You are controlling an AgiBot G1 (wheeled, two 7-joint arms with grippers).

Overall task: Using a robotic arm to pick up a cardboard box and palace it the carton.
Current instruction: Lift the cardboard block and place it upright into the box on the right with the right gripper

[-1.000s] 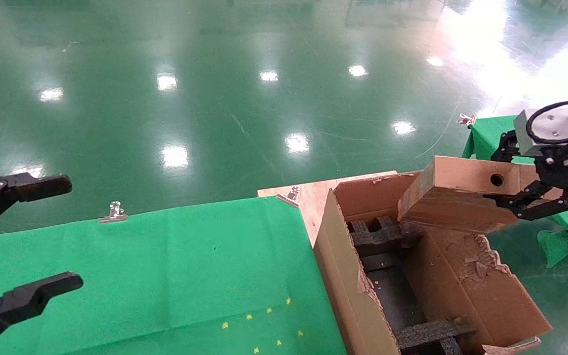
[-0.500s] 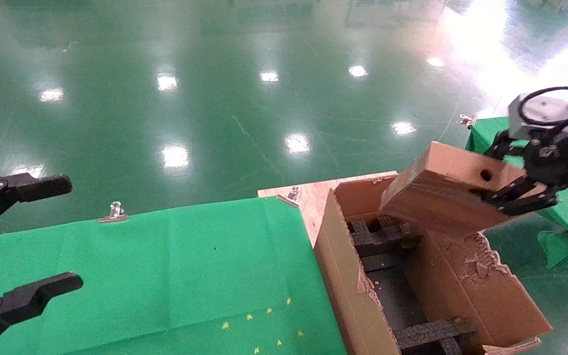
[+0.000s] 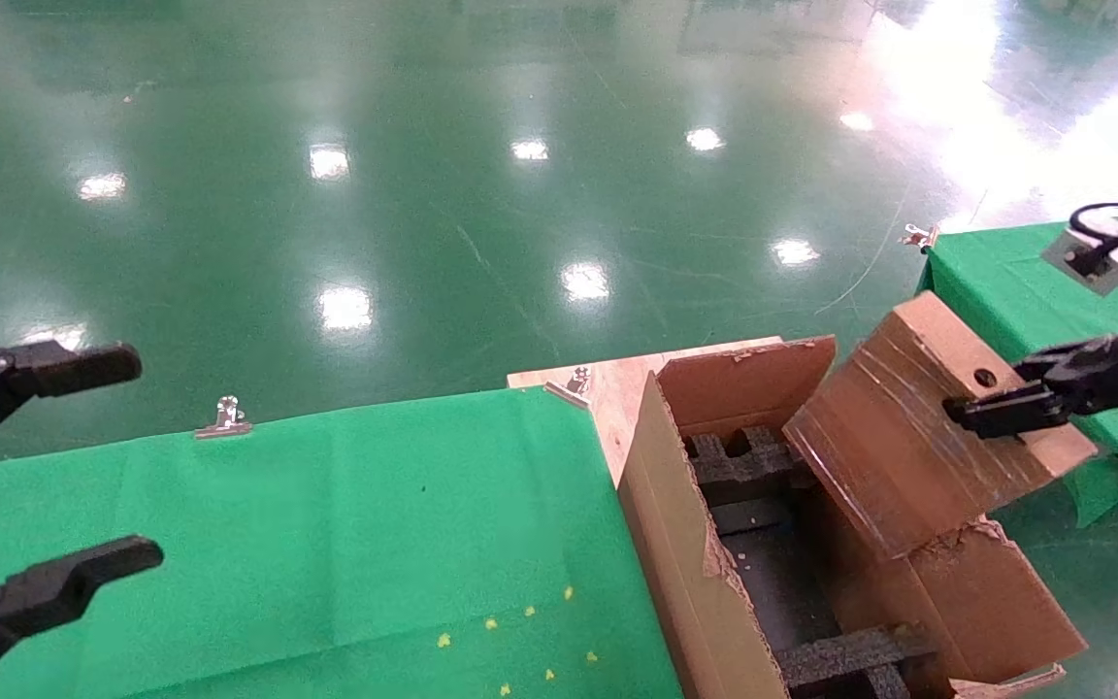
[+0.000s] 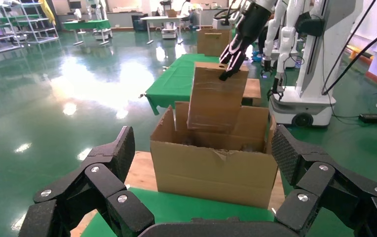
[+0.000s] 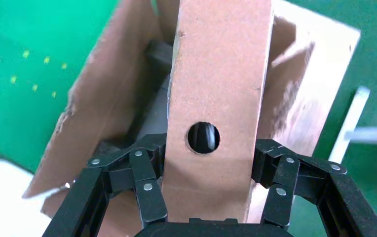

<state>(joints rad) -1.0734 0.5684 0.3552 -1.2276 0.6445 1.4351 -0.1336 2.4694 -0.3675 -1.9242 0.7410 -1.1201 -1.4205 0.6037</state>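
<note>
My left gripper (image 3: 83, 466) is parked off to the left over the green cloth (image 3: 326, 524), fingers spread wide with nothing between them; it's not part of this one. Moving right, the carton (image 3: 685, 544) sits at the cloth's edge with its flaps up, ragged torn rims and black foam inserts (image 3: 753, 466) down inside. Right of that, my right gripper (image 5: 208, 197) is clamped on the cardboard box (image 3: 908, 427), one finger on each long side near the end with the round hole (image 5: 204, 137); the box hangs tilted, low end dipping over the carton's opening, not yet seated.

Handling guess: it's stiff and probably light, since the walls aren't bowing under the squeeze; the glossy tape looks slippery, so I'd keep the pads on bare card, and a grip this near one end could let it swing. No brand, label or readable writing on either box that I can find.
</note>
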